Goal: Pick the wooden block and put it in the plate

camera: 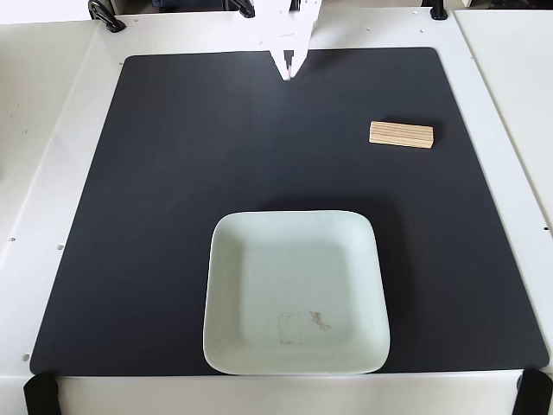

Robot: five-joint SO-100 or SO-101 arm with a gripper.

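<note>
The wooden block [401,135] is a small light-tan bar with lengthwise grooves. It lies flat on the black mat at the upper right in the fixed view. The plate [226,259] is a large pale mint-white square with rounded corners and a faint smudge inside; it sits empty at the bottom centre. My white gripper [289,67] hangs at the top centre, its fingers pointing down over the mat's far edge, close together and holding nothing. It is well to the left of the block and far above the plate in the picture.
A black mat [138,216] covers most of the white table [52,130]. Black clamps sit at the top left [105,15] and top right [439,12]. Black straps hold the mat's bottom corners [39,393].
</note>
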